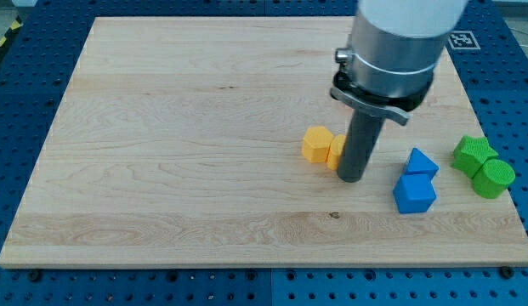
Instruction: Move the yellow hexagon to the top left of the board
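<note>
The yellow hexagon (316,144) lies right of the board's middle. A second yellow block (336,151) touches its right side and is partly hidden behind the rod. My tip (351,178) rests on the board just right of that second yellow block, touching or nearly touching it. The arm's grey body comes down from the view's top right.
A blue triangular block (422,162) sits above a blue cube (414,194) at the view's right. A green star-like block (473,154) and a green cylinder (493,178) lie near the board's right edge. The wooden board (161,127) sits on a blue perforated table.
</note>
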